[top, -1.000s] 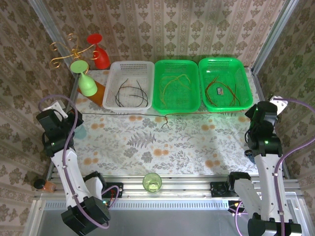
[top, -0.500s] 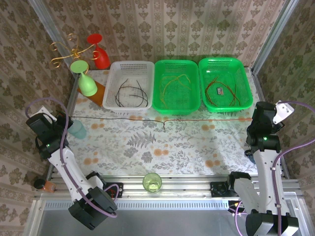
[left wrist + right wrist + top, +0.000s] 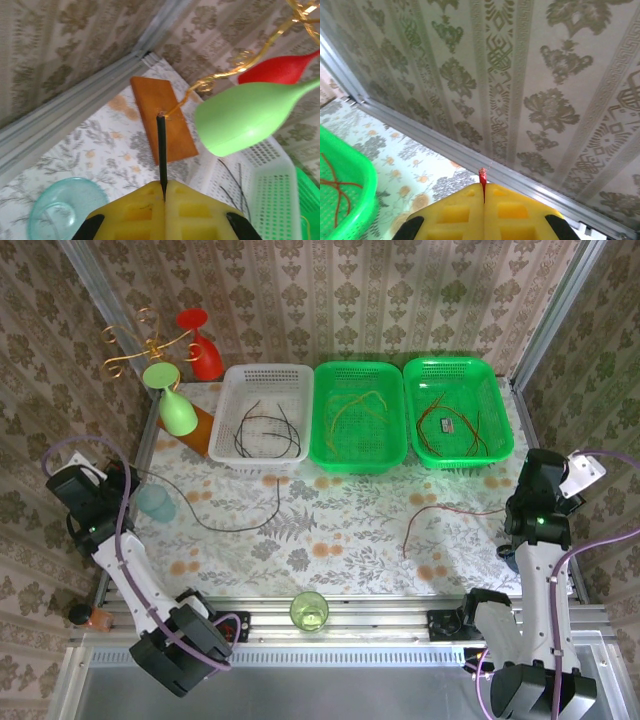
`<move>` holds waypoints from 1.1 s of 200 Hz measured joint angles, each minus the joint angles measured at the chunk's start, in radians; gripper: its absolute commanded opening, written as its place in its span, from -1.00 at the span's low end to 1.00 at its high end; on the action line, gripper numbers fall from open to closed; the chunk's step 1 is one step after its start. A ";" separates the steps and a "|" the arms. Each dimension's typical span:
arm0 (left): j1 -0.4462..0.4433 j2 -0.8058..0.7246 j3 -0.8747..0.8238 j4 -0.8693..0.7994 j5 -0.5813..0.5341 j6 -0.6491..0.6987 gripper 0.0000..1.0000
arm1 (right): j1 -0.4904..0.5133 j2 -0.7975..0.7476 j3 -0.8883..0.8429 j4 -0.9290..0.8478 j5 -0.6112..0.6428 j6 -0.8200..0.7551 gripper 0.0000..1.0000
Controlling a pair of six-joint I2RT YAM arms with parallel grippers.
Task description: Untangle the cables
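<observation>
A black cable [image 3: 225,527] lies slack on the flowered table, running from my left gripper [image 3: 128,476] at the far left edge out to the middle. Seen from the left wrist, the yellow jaws [image 3: 164,186] are shut on the end of this black cable [image 3: 161,145]. A dark red cable [image 3: 440,512] curves from my right gripper [image 3: 516,506] at the right edge toward the table's middle. The right jaws [image 3: 484,192] are shut on its red tip [image 3: 482,175]. The two cables lie apart. More cables rest in the three baskets at the back.
A white basket [image 3: 232,390] and two green baskets [image 3: 326,455] [image 3: 498,405] line the back. A teal cup [image 3: 157,503] stands beside the left gripper. Green and red goblets [image 3: 176,410] and an orange-brown block [image 3: 203,428] crowd the back left. A green glass [image 3: 309,611] stands at the near edge.
The taut line of joined cables across the table has come apart. The black cable now sags at the left, the red one at the right. Both arms pulled outward.
</observation>
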 measured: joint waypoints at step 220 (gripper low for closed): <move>-0.782 0.198 0.573 0.112 -0.163 0.095 -1.00 | 0.061 0.006 0.170 -0.010 -0.441 0.042 -1.00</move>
